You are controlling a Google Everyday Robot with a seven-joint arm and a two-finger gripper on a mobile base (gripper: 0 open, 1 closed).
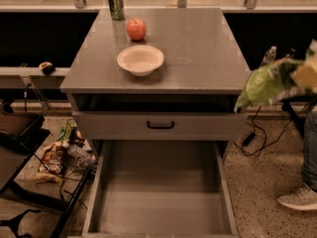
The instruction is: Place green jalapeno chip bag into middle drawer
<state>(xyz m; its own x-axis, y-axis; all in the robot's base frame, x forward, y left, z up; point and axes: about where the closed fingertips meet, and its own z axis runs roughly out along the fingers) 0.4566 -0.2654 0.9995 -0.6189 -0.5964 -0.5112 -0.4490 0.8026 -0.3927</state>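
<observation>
Yellowish gripper (306,76) at right edge holds green-and-white bag (262,86); middle drawer (158,207) grey.

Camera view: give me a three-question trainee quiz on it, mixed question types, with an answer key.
1. True or false: the green jalapeno chip bag lies in the middle drawer.
2. Fill in: the apple sits between the white bowl and the ____.
3. Where is the hand? A) over the white bowl; B) at the view's right edge, right of the cabinet, holding the bag in the air; C) inside the drawer.
Key: 1 false, the bag is held in the air; 2 soda can; 3 B.
</observation>
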